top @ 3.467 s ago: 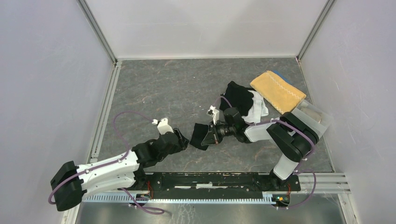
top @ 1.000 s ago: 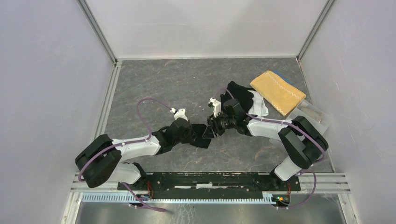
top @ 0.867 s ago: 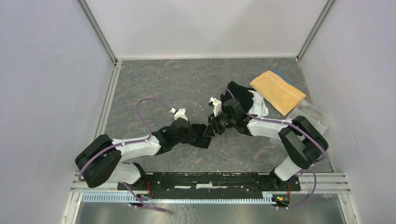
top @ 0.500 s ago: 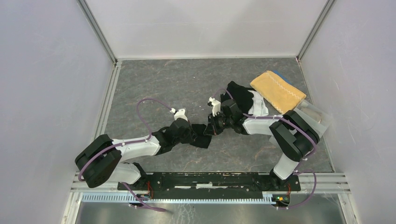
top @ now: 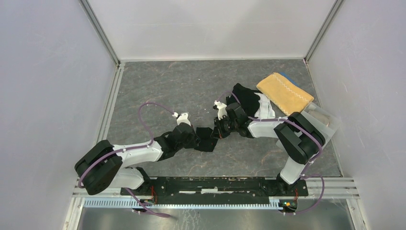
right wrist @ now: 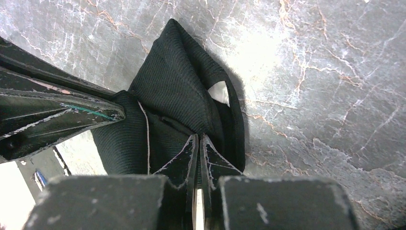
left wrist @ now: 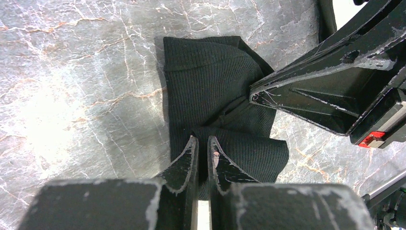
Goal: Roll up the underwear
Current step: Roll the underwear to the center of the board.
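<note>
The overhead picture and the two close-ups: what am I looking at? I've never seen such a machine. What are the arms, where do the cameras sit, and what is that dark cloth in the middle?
These are two robot arms, left arm and right arm, bolted at the near edge of a grey table. The overhead picture comes from a fixed camera above; each close-up comes from a camera on one wrist, looking along its own fingers. The left gripper and the right gripper are both pinched shut on one piece of black underwear lying crumpled between them. Farther back lie a black-and-white pile of more garments, a yellow towel and a clear plastic tray.
</note>
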`<state>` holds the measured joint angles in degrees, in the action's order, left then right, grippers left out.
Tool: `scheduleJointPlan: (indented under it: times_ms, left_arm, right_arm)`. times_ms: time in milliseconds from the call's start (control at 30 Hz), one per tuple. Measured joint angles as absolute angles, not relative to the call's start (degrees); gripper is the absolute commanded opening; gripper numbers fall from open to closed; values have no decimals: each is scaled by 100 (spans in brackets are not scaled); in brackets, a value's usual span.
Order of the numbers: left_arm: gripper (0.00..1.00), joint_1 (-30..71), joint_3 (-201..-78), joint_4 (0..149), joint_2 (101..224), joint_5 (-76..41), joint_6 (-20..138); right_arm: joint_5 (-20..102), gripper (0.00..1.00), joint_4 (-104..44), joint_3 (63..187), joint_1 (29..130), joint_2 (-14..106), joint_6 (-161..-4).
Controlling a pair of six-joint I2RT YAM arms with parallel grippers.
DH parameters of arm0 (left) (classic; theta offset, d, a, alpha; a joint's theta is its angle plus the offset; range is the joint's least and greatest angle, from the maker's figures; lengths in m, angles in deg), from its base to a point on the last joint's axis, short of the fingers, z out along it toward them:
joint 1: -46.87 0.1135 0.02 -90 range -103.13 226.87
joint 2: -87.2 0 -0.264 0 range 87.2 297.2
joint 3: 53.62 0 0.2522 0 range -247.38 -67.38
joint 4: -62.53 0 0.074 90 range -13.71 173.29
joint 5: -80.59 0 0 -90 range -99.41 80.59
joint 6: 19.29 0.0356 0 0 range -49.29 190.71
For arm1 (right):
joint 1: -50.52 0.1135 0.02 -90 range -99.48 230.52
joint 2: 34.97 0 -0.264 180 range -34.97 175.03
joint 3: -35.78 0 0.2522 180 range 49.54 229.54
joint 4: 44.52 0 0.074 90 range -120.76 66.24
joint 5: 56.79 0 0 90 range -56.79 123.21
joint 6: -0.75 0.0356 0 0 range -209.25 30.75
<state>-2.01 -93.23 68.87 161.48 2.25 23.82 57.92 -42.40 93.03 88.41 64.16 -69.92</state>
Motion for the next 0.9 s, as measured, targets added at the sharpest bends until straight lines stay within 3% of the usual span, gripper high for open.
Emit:
scheduleJointPlan:
  times_ms: [133, 233, 400, 500, 567, 700, 900]
  left_arm:
    - [2, -201, -9285, 6889, 16104, 251, 2377]
    - [2, -201, -9270, 6884, 16096, 253, 2375]
    - [2, -201, -9272, 6801, 16216, 266, 2355]
    - [2, -201, -9277, 6723, 16297, 295, 2296]
    - [2, -201, -9277, 6694, 16323, 308, 2248]
    - [2, -201, -9277, 6686, 16336, 328, 2209]
    - [2, -201, -9316, 6670, 16437, 378, 2111]
  right_arm:
    - [5752, 8, -4223, 9316, 8841, 6416, -7027]
    - [5763, 18, -4229, 9314, 8841, 6412, -7068]
    - [5742, 40, -4201, 9253, 8839, 6130, -7306]
    - [5632, 66, -4181, 9115, 8839, 5526, -7593]
    - [5569, 76, -4258, 8979, 8839, 4987, -7851]
    - [5508, 81, -4684, 8590, 8834, 4062, -8146]
    - [5390, 77, -4950, 8363, 8812, 3452, -8546]
